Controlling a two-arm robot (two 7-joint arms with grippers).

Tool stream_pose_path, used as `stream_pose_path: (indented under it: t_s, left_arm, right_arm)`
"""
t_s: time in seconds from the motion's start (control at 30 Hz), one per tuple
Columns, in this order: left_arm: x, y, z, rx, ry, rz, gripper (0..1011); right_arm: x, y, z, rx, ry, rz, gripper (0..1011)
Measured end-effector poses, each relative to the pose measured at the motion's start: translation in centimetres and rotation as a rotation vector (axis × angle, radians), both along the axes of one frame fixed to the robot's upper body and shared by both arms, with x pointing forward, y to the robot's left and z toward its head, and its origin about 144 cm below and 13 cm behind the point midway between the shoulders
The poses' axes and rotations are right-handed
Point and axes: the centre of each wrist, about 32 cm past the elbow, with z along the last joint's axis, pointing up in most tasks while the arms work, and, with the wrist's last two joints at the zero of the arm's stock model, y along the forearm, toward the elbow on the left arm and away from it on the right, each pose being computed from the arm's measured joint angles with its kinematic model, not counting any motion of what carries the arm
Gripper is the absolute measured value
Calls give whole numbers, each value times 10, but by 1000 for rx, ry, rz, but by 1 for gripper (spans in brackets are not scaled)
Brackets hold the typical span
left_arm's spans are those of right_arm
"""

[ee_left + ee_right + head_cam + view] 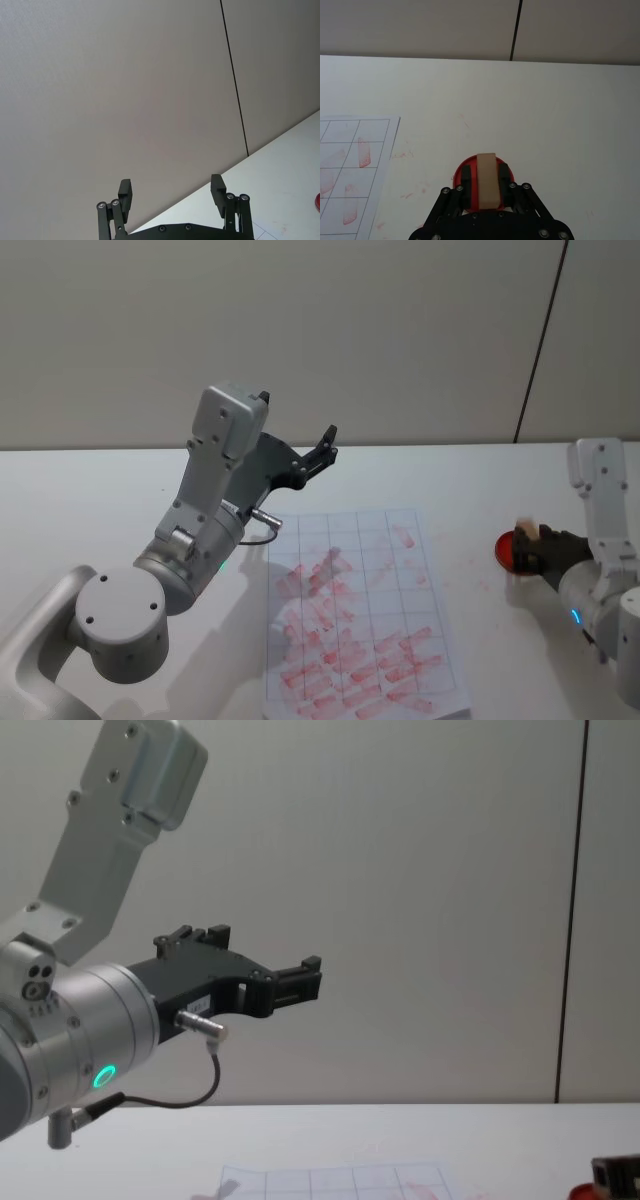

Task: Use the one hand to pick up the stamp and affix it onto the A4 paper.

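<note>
Right end effector (487, 187) is at the stamp (487, 180), its jaws around the tan block but not yet closed on it. The block stands upright over a red ink pad (465, 167) on the white bench (545, 110), off to the right of the A4 paper (362, 615). In the head view the stamp (527, 531) shows just above the pad (510, 548); whether its face touches the ink or sits slightly clear is hard to judge from here.

Left end effector (171, 196) is held up in the air over the bench's left side, jaws spread, holding nothing. It looks idle.

Progress: the pickup isn't done yet, with the stamp still at the ink pad. Left to do: grip the stamp, carry it across to the sheet and press it down. The grid already carries many pinkish-red imprints (330, 625), though some upper cells look blank.
</note>
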Motion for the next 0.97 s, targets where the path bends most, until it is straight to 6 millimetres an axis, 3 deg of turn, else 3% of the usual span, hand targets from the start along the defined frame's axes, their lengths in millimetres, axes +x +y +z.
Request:
stream_pose_path:
  t_s: [0.7, 0.83, 0.97]
  left_arm:
    - [0, 0, 0, 0, 0, 0, 1001]
    - [0, 0, 0, 0, 0, 0, 1001]
    - [0, 0, 0, 0, 0, 0, 1001]
  right_arm:
    - [-3, -8, 1, 8, -95, 22, 919]
    - [-6, -13, 3, 8, -141, 34, 1001]
    - [-10, -20, 6, 8, -203, 52, 1001]
